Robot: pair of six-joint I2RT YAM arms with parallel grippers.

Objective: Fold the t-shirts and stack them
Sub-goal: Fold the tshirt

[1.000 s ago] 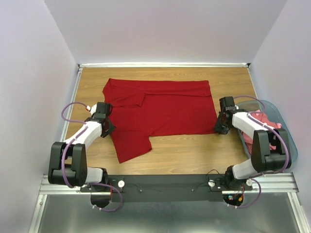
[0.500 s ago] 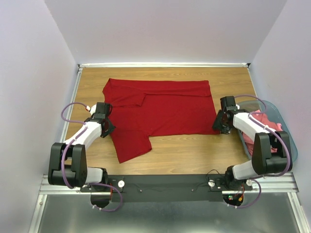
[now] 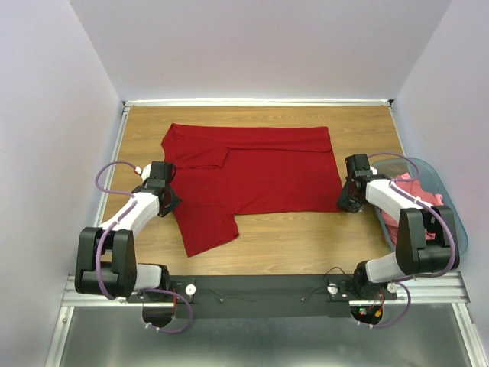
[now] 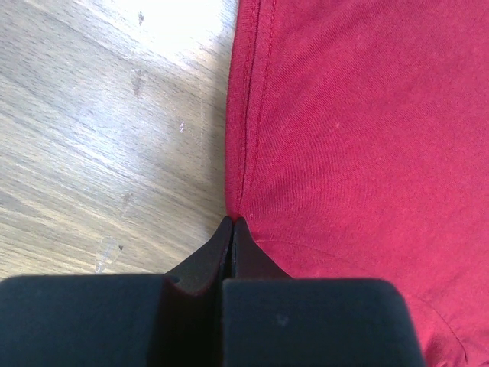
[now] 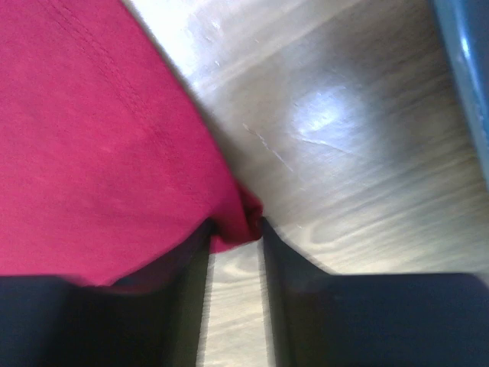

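Pinching hem of plain dark red cotton t-shirt [image 3: 260, 172] in closed left jaws, right jaws still closing around its corner; barely shifted, ready to fold.

No legible text, labels or numbers anywhere

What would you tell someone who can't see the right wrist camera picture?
A bunched corner of the dark red t-shirt sits between the right gripper's two dark fingers, on the shiny wooden table. A strip of the grey-blue basket shows at the top right.
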